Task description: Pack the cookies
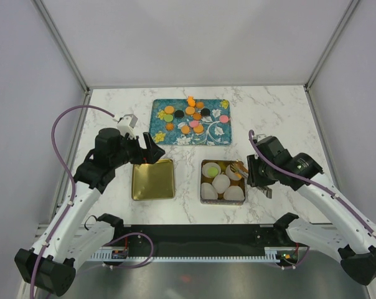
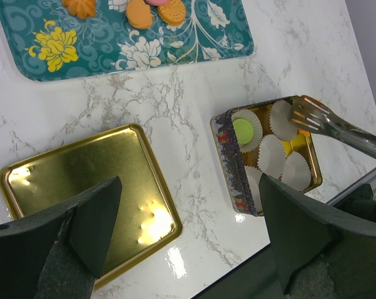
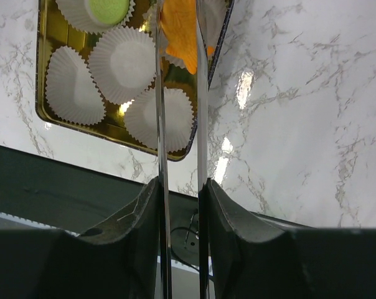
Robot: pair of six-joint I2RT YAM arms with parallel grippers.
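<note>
The right gripper [image 3: 182, 199] pinches tongs [image 3: 159, 112], whose tips squeeze an orange cookie [image 3: 180, 28], half hidden by the blades, over the tin [image 1: 202, 182] at 5 o'clock. A green cookie [image 2: 242, 129] sits in one paper cup [image 2: 255, 118]. Other cookies [image 1: 190, 111] lie on the tray [image 1: 157, 109] at 12 o'clock. The left gripper [image 2: 188, 212] hangs spread above the lid [image 2: 82, 180] at 7 o'clock.

We see our left tool [image 2: 189, 187] with its two dark fingers [image 2: 88, 224] far apart. Under it a flat gold dish [image 2: 63, 168] lies on the white desk [image 2: 175, 106]. Near it sits a tin [image 2: 227, 156] full of white paper cups [image 2: 272, 154]. One cup holds a green cookie [image 2: 243, 129]. Metal tongs [image 2: 337, 128] reach over the tin. At the top, orange cookies [image 2: 140, 14] lie on a teal tray [image 2: 82, 56].
</note>
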